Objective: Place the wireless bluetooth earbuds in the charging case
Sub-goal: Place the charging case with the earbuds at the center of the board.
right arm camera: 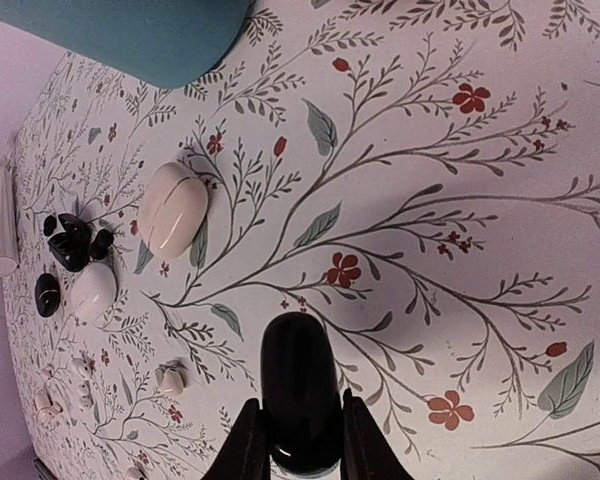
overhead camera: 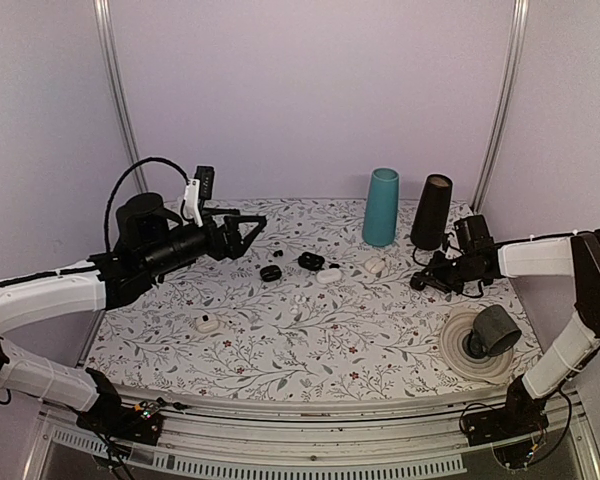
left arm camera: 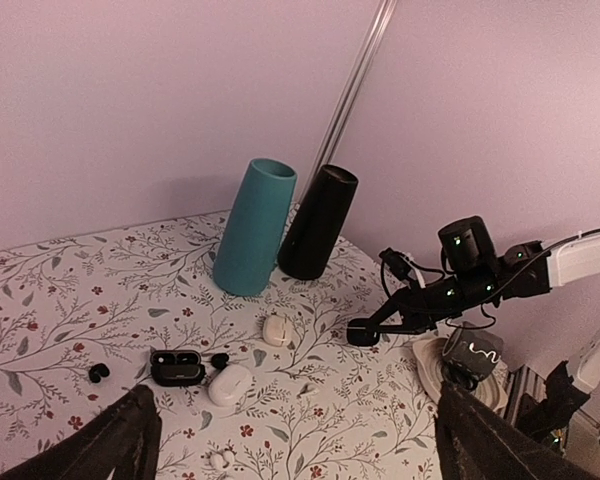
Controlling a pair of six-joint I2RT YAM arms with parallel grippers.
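Note:
My right gripper (overhead camera: pixel 420 282) is shut on a closed black pebble-shaped case (right arm camera: pixel 300 385) low over the table at the right; it also shows in the left wrist view (left arm camera: pixel 361 333). An open black charging case (overhead camera: pixel 310 261) lies mid-table, with a closed white case (overhead camera: pixel 329 276) and a tiny black earbud (left arm camera: pixel 220 359) beside it. Another black earbud (overhead camera: pixel 271 272) lies to its left. A single white earbud (left arm camera: pixel 307 389) lies nearer the front. A white case with a small black piece at it lies front left. My left gripper (overhead camera: pixel 252 235) hangs open and empty above the table's left.
A teal cup (overhead camera: pixel 381 206) and a black cup (overhead camera: pixel 431 211) stand at the back right. A closed cream case (overhead camera: pixel 375 266) lies in front of them. A dark mug (overhead camera: pixel 494 331) sits on a saucer (overhead camera: pixel 458 352) at the front right.

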